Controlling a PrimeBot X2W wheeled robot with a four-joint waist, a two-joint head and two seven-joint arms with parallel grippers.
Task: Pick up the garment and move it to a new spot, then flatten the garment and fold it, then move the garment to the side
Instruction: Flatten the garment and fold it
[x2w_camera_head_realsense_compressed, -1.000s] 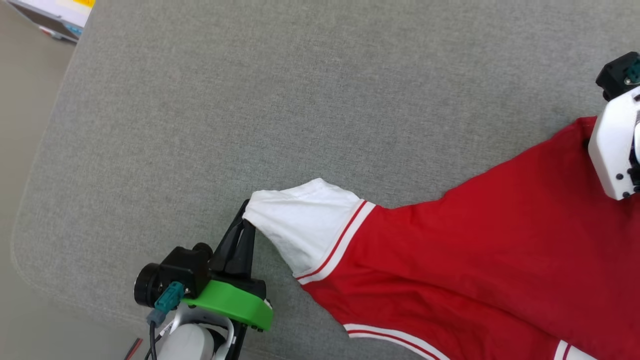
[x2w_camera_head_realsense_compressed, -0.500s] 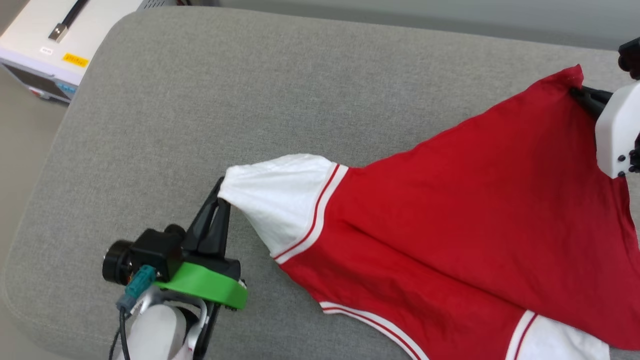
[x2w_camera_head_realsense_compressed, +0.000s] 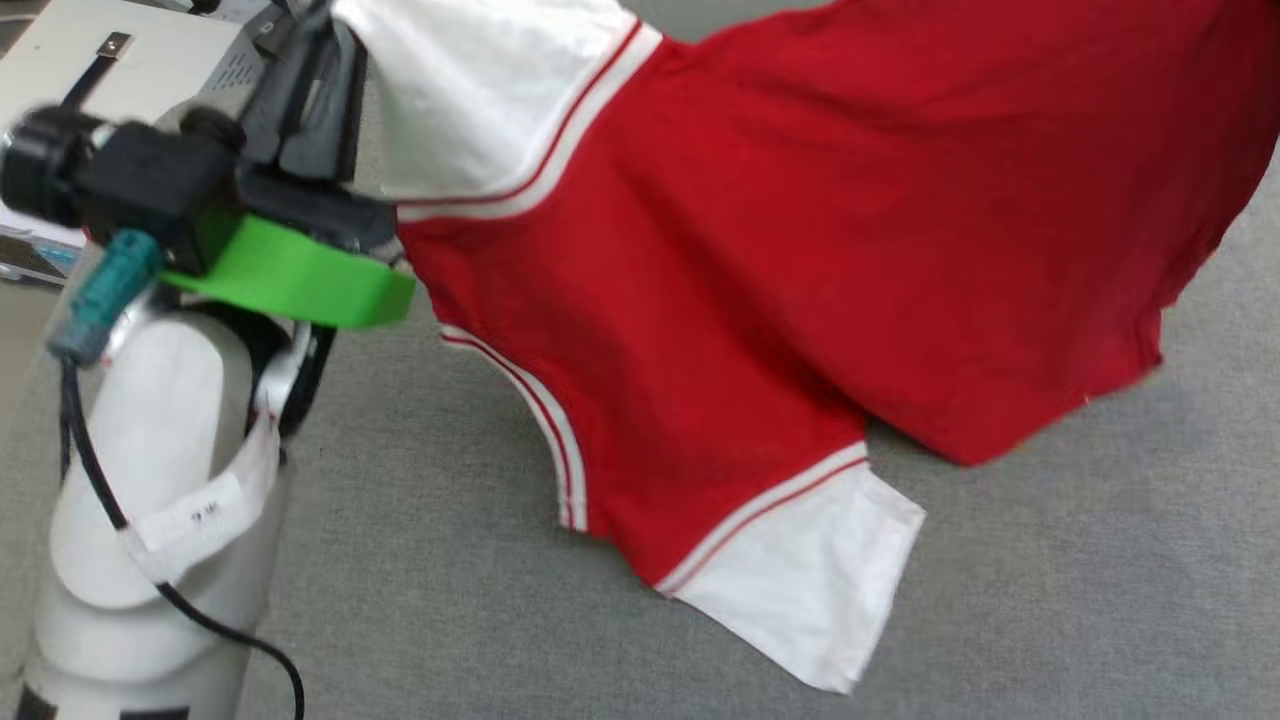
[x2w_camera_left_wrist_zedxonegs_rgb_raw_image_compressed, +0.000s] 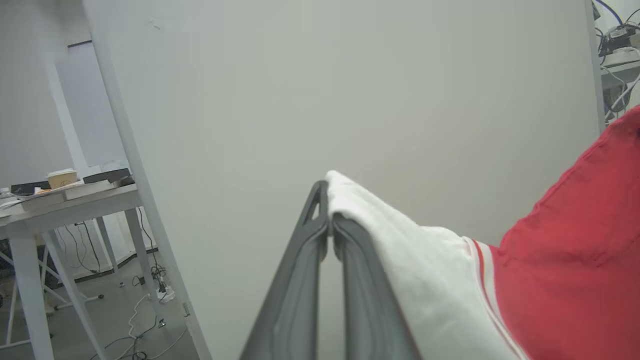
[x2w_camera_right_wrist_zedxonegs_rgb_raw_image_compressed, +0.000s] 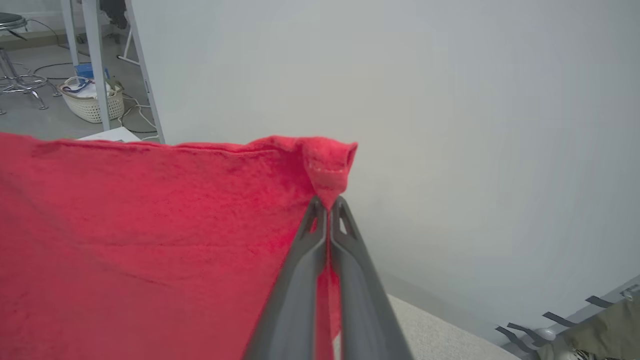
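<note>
**Gripping a red, white-sleeved jersey garment at two points**

The left end effector, a pair of long dark fingers on a green-collared white arm, is closed on the edge of one white short sleeve. It sits at the far left of the head view. In the left wrist view the sleeve cloth drapes over its right finger, with the red-white striped trim and red body falling away to the right.

The right end effector is also closed, its tips pinching a bunched corner of the red hem.

The garment hangs stretched between the two grips, above the grey woven padded surface. Its red body slopes down toward the near side. The striped neckline curves along its left edge. The second white sleeve droops lowest, near the middle of the surface; whether it touches the grey cloth cannot be told. A pale equipment box stands at the far left.
</note>
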